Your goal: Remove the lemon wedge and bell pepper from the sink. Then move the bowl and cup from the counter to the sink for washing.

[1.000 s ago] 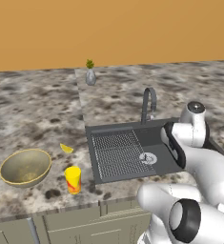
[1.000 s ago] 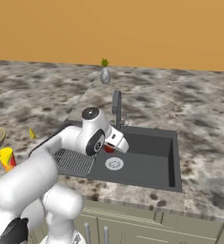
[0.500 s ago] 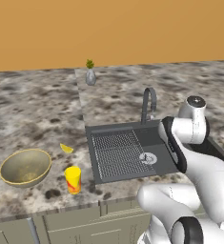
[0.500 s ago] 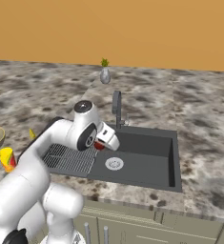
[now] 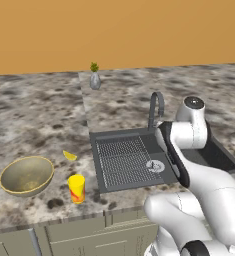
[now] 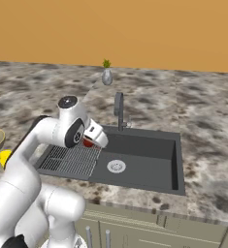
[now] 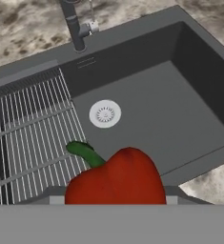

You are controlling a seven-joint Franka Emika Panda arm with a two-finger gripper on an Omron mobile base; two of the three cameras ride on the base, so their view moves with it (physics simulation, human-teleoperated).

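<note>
Rendered scene, evenly and brightly lit, no visible source. Soft small shadows under bowl and cup. Sink basin darker, flat shading, no glare. Slightly soft, pixelated edges throughout; no motion blur, no edge distortion.

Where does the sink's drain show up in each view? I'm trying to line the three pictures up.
Left base view: the drain sits right of centre, at the drainboard's right edge, against the arm.
Right base view: centre, on the basin floor.
Hand view: left of centre, above the bell pepper.
Shared landmark: the faucet behind it.
</note>
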